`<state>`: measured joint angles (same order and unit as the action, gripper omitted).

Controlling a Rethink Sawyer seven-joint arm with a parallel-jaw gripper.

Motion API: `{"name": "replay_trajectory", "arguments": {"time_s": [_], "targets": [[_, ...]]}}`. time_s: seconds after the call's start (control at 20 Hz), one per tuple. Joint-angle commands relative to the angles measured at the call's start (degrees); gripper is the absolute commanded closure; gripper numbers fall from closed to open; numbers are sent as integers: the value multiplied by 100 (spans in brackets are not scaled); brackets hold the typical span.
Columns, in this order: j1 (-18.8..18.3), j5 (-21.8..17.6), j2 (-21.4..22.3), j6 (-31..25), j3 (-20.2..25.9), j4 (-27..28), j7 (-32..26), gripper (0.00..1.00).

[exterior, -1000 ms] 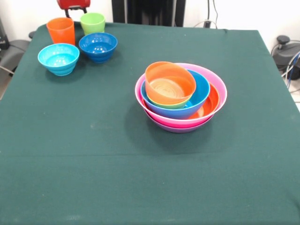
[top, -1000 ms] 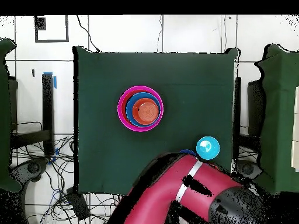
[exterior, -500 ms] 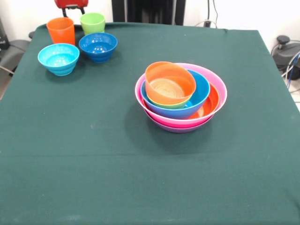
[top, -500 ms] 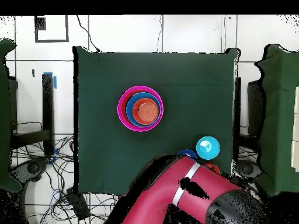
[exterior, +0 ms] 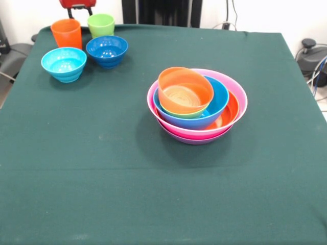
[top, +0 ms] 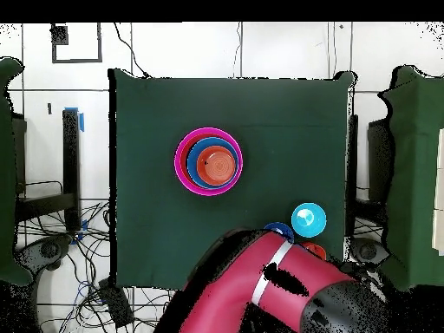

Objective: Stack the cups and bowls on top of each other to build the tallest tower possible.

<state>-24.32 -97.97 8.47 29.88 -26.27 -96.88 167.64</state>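
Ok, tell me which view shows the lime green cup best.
The front view: the lime green cup stands whole and upright at the table's far corner, beside the orange cup. In the overhead view the arm covers it completely.

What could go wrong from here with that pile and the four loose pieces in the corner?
1. The small orange bowl sits tilted atop the tower, so anything set on it may slide off.
2. The orange cup, green cup, dark blue bowl and light blue bowl crowd together; reaching for one could knock a neighbour.
3. The pincer barely shows, so its state is unclear.
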Motion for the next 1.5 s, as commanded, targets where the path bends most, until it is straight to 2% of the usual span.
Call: {"name": "replay_trajectory", "arguments": {"time_s": [0.05,0.4,1.25,1.5], "targets": [[413,-247,-30,370,274,323,1614,0],[802,-312,103,617,-185,77,1936,0],[652,-64,-57,670,-148,174,1600,0],[360,219,13,518,31,90,1077,0]]}}
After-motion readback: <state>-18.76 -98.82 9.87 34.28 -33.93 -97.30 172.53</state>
